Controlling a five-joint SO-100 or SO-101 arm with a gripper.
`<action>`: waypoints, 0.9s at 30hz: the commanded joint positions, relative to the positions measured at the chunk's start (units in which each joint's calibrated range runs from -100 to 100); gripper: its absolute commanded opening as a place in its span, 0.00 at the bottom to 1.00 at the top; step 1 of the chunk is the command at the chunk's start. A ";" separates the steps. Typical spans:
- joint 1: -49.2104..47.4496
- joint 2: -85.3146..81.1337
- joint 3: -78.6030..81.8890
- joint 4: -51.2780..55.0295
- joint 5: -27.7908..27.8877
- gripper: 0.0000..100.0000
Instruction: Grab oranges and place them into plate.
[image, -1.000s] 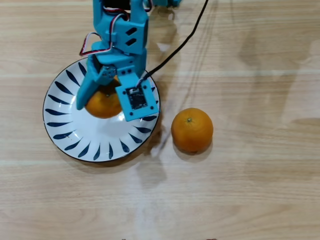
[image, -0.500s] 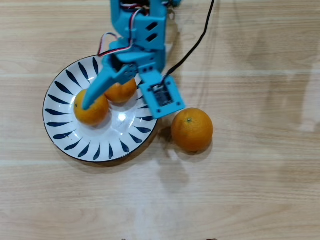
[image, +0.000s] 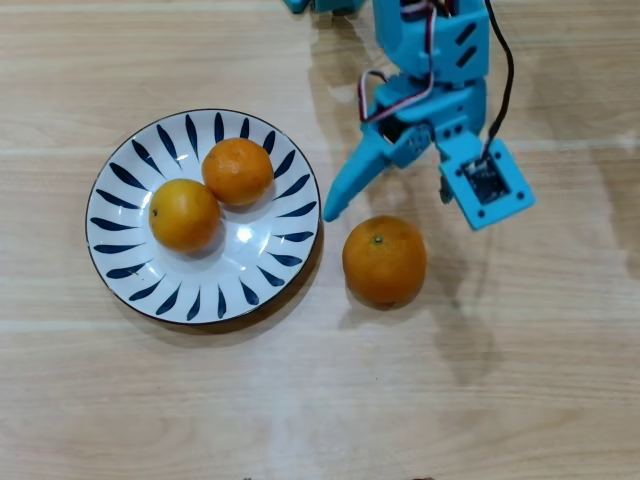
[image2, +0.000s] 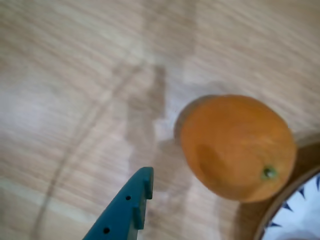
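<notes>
Overhead view is showing you two small round oranges (image: 211, 194) sitting inside the white ceramic plate with blue leaf strokes (image: 135, 276), while the larger dimpled orange (image: 384, 259) is waiting on the pale wooden table (image: 520, 380), just right of the plate's rim. Your blue two-finger gripper (image: 385, 190) is hanging released and empty above it. Centre the spread jaws over this fruit before descending; open table is lying right and near.

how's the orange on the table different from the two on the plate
The orange on the table is larger than the two oranges on the plate. It lies alone on bare wood just right of the plate in the overhead view; the two sit side by side. All are round, dimpled, and ungripped.
</notes>
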 joint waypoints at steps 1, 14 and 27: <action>-0.64 -3.27 8.33 -13.42 -0.78 0.52; 5.33 -3.10 21.64 -27.34 3.45 0.52; 5.25 4.42 20.83 -27.43 -0.52 0.51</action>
